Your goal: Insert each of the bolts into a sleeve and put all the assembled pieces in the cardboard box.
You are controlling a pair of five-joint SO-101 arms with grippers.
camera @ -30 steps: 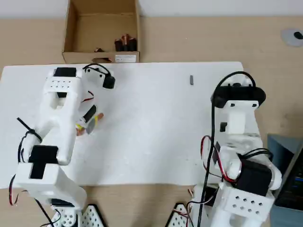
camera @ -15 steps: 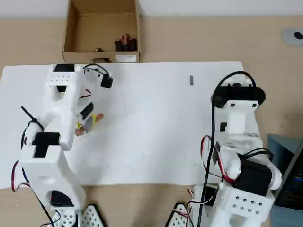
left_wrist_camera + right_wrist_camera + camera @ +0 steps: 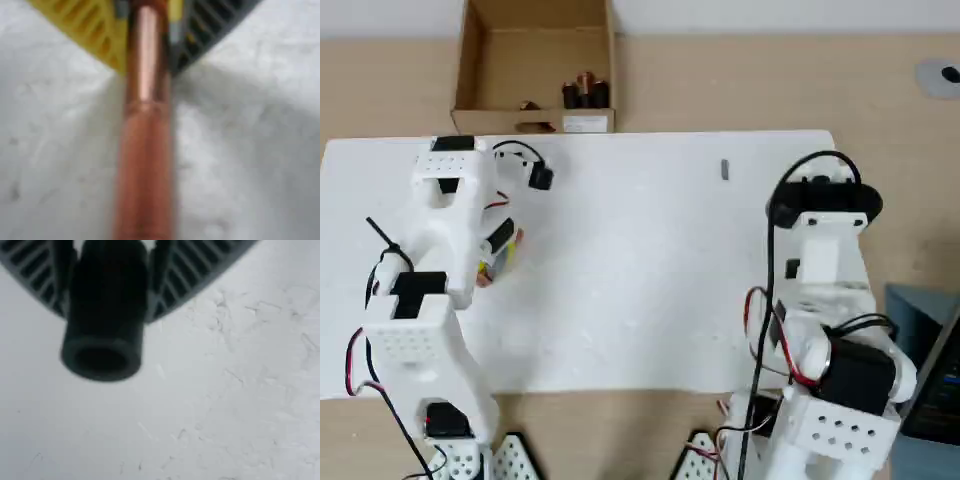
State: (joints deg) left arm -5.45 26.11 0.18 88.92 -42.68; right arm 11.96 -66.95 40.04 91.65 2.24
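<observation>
Copper bolt [image 3: 145,150] pinched in left tool [image 3: 147,65], long axis straight outward; black sleeve [image 3: 102,340] pinched in right tool [image 3: 107,305].

Wooden table [image 3: 740,80] under a white board [image 3: 640,280] (faintly scuffed). Bears the cardboard box [image 3: 490,122] just past the board's far edge; on the board, a small dark piece [image 3: 724,169].

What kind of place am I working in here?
Probably a lab workbench: a white mat on a wooden tabletop, a cardboard box, two small arms with loose wiring.
</observation>
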